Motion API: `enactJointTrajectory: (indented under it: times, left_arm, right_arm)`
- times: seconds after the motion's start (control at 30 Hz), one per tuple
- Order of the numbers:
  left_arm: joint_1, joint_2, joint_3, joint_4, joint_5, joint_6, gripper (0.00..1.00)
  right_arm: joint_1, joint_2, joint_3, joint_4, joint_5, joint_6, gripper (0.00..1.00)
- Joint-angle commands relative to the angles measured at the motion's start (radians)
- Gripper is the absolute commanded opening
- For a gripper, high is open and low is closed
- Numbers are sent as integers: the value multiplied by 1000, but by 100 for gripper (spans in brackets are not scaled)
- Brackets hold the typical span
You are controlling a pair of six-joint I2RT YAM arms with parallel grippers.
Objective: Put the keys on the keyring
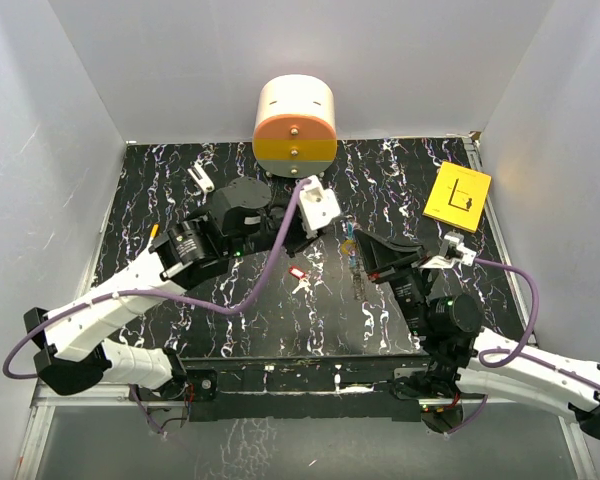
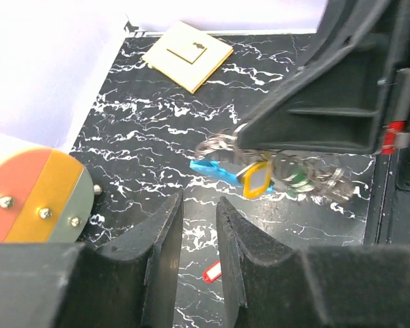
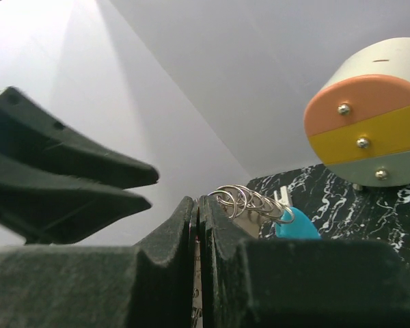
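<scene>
Keyring, clenched in the right gripper, seems to hold several keys; red key lies loose at its eight o'clock, left gripper parted, empty.

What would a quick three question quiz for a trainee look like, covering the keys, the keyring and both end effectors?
1. Fill in: the left end effector has its jaws ____, with nothing between them.
2. Which one holds the keyring? A: left end effector. B: right end effector.
3. True or false: the red key is on the keyring.

Key: 1 open; 2 B; 3 false, it lies loose on the table.
</scene>
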Motion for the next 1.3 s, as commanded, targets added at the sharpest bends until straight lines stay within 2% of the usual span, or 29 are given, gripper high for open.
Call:
enactJointTrajectory:
  times: [0.0,0.2,0.33,0.5,0.73,0.97,1.27]
  left_arm:
    - [38,-55,-40,24,153,-35,25]
    - [41,-19,4,-88,305,-47,14]
    - [43,-32,5,-105,413,-47,8]
    - [58,-36,-13,-103,441,-70,10]
    - [59,1,11,-102,505,-101,11]
    - [69,15,-8,-114,479,-109,11]
    - [108,-13,-8,-104,432,-116,8]
  right_arm:
    - [1,-45,27,-26,-189,-15,8]
    - [0,-105,-2,-34,-294,-13,8]
    - [0,-148,-16,-24,-323,-28,8]
    - [0,-171,-59,-6,-373,-48,8]
    - [0,-116,-39,9,-434,-64,8]
    - [0,-114,-44,44,-463,-78,8]
    - [0,-188,-87,39,-448,-81,8]
